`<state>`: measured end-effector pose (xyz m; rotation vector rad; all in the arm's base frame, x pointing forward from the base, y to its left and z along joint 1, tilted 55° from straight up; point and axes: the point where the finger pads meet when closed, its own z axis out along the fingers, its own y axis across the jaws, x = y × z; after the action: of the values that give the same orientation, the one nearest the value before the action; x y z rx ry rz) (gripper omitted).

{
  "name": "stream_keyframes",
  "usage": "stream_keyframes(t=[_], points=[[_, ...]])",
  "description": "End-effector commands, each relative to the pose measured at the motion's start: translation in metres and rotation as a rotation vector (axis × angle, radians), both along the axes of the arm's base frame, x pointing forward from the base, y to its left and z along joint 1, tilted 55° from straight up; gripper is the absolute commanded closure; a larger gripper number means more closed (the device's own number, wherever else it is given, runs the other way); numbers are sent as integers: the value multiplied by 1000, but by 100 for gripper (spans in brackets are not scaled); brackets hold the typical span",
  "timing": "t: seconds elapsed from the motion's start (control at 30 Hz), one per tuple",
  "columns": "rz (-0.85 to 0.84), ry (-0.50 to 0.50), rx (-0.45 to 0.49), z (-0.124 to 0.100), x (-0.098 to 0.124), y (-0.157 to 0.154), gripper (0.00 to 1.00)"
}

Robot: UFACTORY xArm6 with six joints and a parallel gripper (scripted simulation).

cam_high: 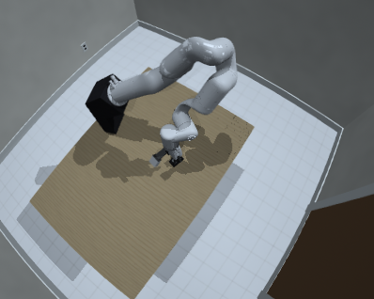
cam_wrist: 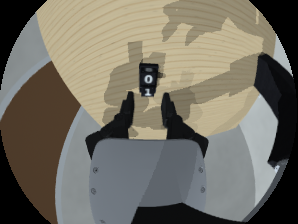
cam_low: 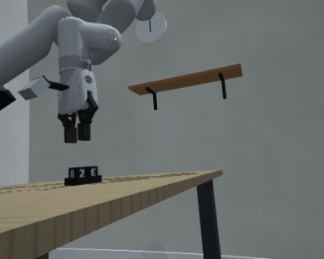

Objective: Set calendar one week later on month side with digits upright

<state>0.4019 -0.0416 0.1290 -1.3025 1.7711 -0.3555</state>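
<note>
The calendar [cam_low: 82, 177] is a small black tray with black cubes, standing flat on the wooden table. From the side camera its faces show white marks like 8, 2 and a turned 3. In the wrist view the calendar [cam_wrist: 148, 79] lies just ahead of the fingertips, small and far below. My gripper [cam_low: 77, 136] hangs well above the calendar, pointing straight down. Its fingers stand partly apart with nothing between them. In the wrist view the gripper [cam_wrist: 147, 100] frames bare table. In the overhead view the gripper [cam_high: 173, 159] hides most of the calendar.
The arm's black base box [cam_high: 105, 103] stands at the table's far left corner. A wooden shelf [cam_low: 185, 81] and a round clock [cam_low: 151, 26] hang on the wall behind. The table's edge [cam_low: 209, 173] lies right of the calendar.
</note>
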Motion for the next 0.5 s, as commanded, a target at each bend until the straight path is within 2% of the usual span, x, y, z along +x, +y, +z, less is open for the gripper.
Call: stream_keyframes(t=[0.0,0.47], points=[[-1,0,0,0,0,0,53],[-1,-1,-1,-2,2,1,53]])
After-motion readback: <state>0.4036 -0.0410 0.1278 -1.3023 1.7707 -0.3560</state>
